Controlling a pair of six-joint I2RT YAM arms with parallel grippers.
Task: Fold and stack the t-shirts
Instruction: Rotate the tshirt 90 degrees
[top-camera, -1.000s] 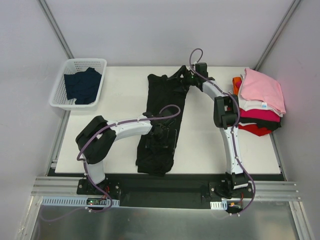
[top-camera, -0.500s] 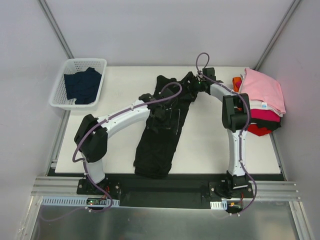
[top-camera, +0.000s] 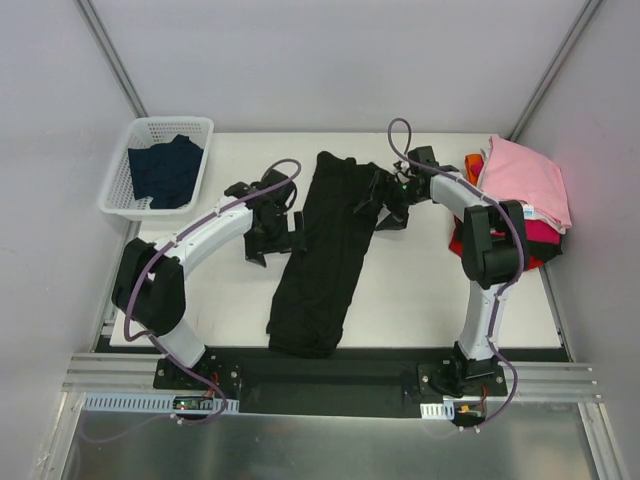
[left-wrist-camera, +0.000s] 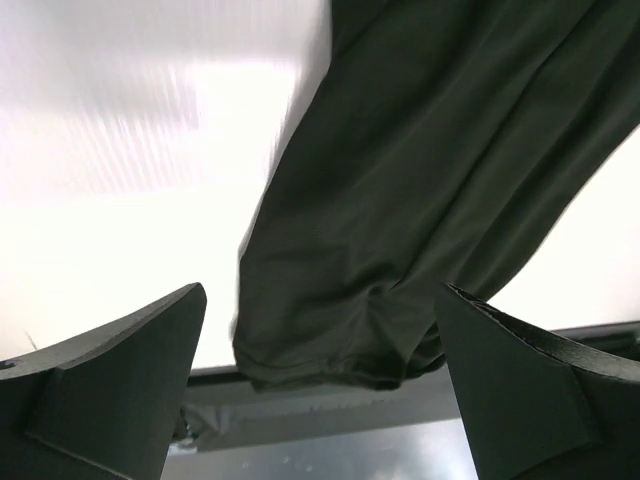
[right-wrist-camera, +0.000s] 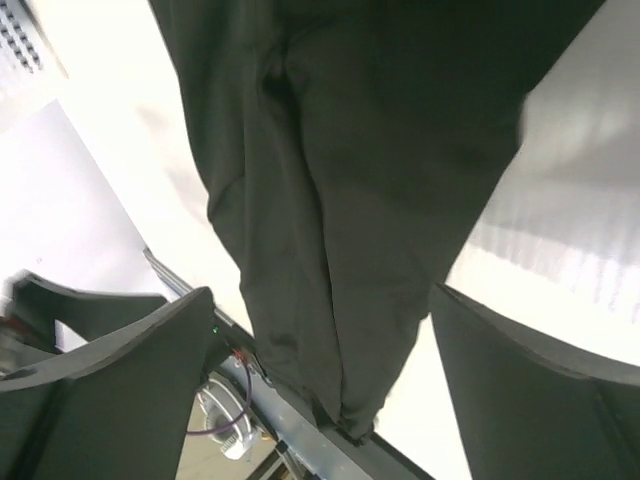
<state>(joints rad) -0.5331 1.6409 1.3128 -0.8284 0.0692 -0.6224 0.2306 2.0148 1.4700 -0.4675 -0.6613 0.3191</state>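
White table (top-camera: 420, 290) between grey walls carries the work. On it the black t-shirt (top-camera: 325, 250) lies as one long narrow strip, running from the far middle of the table to the near edge, where its lower end hangs slightly over. A second ago both arms were on the cloth, the left low on the strip and the right at its far end. Now they have drawn off to either side. The left gripper (top-camera: 277, 245) sits just left of the strip's far half, and the right gripper (top-camera: 380, 212) just right of it, both with jaws spread and holding nothing.

I judge the lengthwise fold released, with the crosswise folds still to do. The stack, topped by a pink shirt (top-camera: 525, 180), waits at the far right corner. A navy shirt (top-camera: 165, 170) lies in the basket (top-camera: 150, 125) beyond the far left corner.
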